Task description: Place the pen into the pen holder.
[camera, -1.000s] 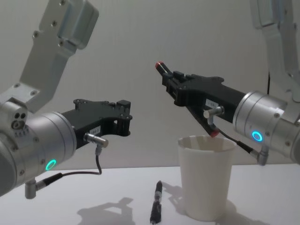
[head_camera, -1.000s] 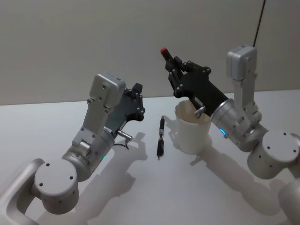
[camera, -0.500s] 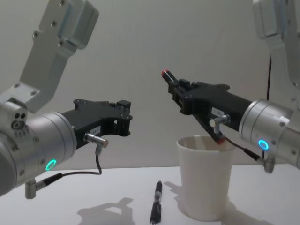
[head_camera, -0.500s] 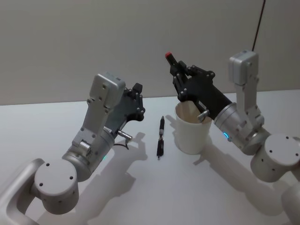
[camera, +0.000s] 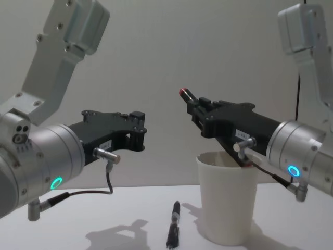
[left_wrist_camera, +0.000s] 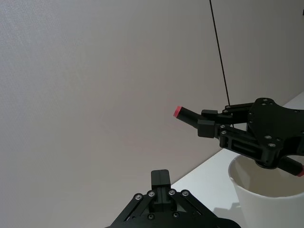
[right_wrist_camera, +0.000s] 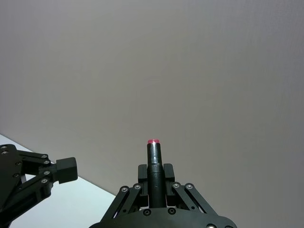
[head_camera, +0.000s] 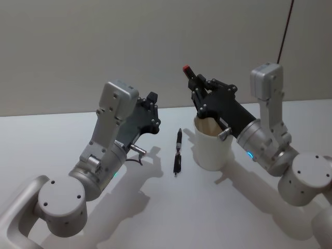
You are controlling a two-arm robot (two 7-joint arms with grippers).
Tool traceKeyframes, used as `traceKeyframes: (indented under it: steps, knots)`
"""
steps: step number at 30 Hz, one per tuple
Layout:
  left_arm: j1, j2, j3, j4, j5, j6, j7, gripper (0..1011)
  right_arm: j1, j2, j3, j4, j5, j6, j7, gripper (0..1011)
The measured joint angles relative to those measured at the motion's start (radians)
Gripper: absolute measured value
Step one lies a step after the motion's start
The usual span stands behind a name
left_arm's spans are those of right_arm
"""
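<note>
Nearest the robot, on the left of the pen holder point(head_camera: 210, 150), the left gripper point(head_camera: 152, 101) hangs above the white table point(head_camera: 155, 207), well apart from the cup and higher than its rim in the chest view. Its fingers look pressed together with nothing between them, as the left wrist view suggests. Between that gripper and the pen holder, a black pen point(head_camera: 177, 153) lies flat on the table just beside the cup's left side, not touching it, its length running away from the robot. The pen holder stands upright on the table, open mouth up. Directly over its mouth, the right gripper point(head_camera: 196, 83) reaches in from the cup's right side, pinching a red-tipped pen point(head_camera: 189, 72) between its fingers. That pen is tilted, its upper red end pointing up and away to the left above the rim, while its lower red end dips just inside the cup's mouth in the chest view. Behind the pen holder rises a plain grey wall point(head_camera: 104, 41).
</note>
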Motion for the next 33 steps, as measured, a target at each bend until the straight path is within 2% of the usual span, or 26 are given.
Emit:
traceKeyframes:
  steps: [7, 10, 19, 22, 23, 25, 30, 31, 33]
  knots:
    - [0.000, 0.000, 0.000, 0.000, 0.000, 0.000, 0.000, 0, -0.003, 0.001, -0.001, 0.001, -0.004, 0.000, 0.000, 185]
    - [0.000, 0.000, 0.000, 0.000, 0.000, 0.000, 0.000, 0, -0.005, 0.001, -0.002, 0.001, -0.006, 0.000, 0.000, 245]
    - [0.000, 0.000, 0.000, 0.000, 0.000, 0.000, 0.000, 0, -0.006, 0.002, -0.003, 0.001, -0.008, 0.000, -0.001, 507]
    - [0.000, 0.000, 0.000, 0.000, 0.000, 0.000, 0.000, 0, -0.006, 0.002, -0.003, 0.001, -0.008, 0.000, -0.001, 647]
    - [0.000, 0.000, 0.000, 0.000, 0.000, 0.000, 0.000, 0, -0.006, 0.002, -0.003, 0.001, -0.008, 0.000, -0.001, 647]
    - [0.000, 0.000, 0.000, 0.000, 0.000, 0.000, 0.000, 0, -0.006, 0.002, -0.003, 0.001, -0.008, 0.000, -0.001, 729]
    - [0.000, 0.000, 0.000, 0.000, 0.000, 0.000, 0.000, 0, -0.007, 0.002, -0.003, 0.001, -0.009, 0.000, -0.001, 841]
    - [0.000, 0.000, 0.000, 0.000, 0.000, 0.000, 0.000, 0, -0.007, 0.002, -0.003, 0.001, -0.009, 0.000, -0.001, 896]
    - [0.000, 0.000, 0.000, 0.000, 0.000, 0.000, 0.000, 0, -0.007, 0.002, -0.003, 0.001, -0.009, 0.000, -0.001, 942]
